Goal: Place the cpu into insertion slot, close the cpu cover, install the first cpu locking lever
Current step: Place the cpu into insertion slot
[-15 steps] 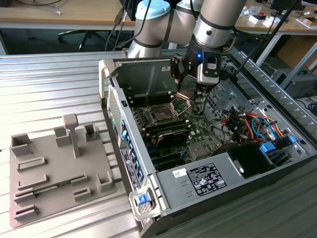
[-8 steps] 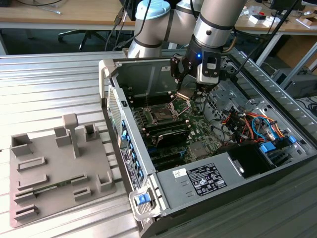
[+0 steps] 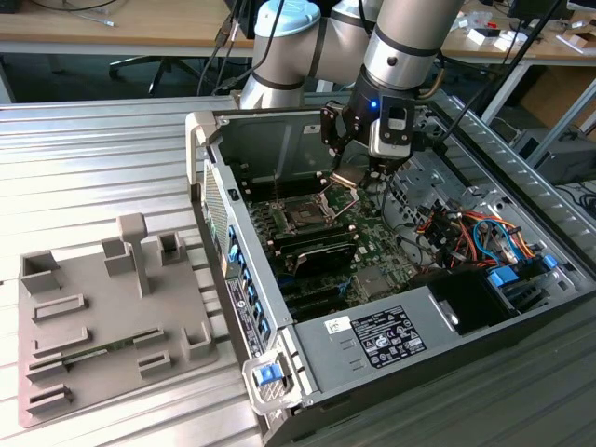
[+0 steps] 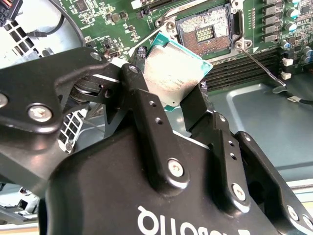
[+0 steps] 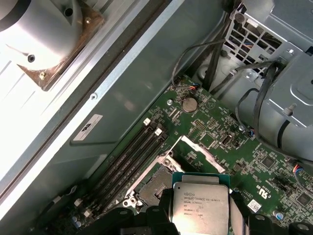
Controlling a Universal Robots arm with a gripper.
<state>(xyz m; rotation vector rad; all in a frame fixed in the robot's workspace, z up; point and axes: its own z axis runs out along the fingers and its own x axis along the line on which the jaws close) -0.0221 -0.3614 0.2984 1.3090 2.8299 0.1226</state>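
The exterior view takes in the whole open grey metal computer case (image 3: 307, 140) on a ribbed metal table (image 3: 93, 168). A grey moulded fixture tray (image 3: 112, 317) lies beside the case toward the exterior view's left. The black two-fingered gripper (image 3: 357, 173) hangs inside the case above the green motherboard (image 3: 372, 247). The second wrist view shows what that view cannot: the gripper (image 4: 168, 88) is clamped, its black fingers (image 4: 142, 103) pressing opposite edges of the cpu (image 4: 171, 68), a thin square chip with a silvery metal top and a teal border. The first wrist view shows the cpu (image 5: 200, 208) face-on between the fingertips. The insertion slot (image 4: 205, 33), a small dark square socket with a metal rim, lies bare just past the chip, which is held clear of it. The cpu cover (image 5: 203, 152), a silvery square metal frame, stands raised beside the insertion slot (image 5: 154, 185). A thin metal lever (image 4: 259, 63) angles out from the slot's corner.
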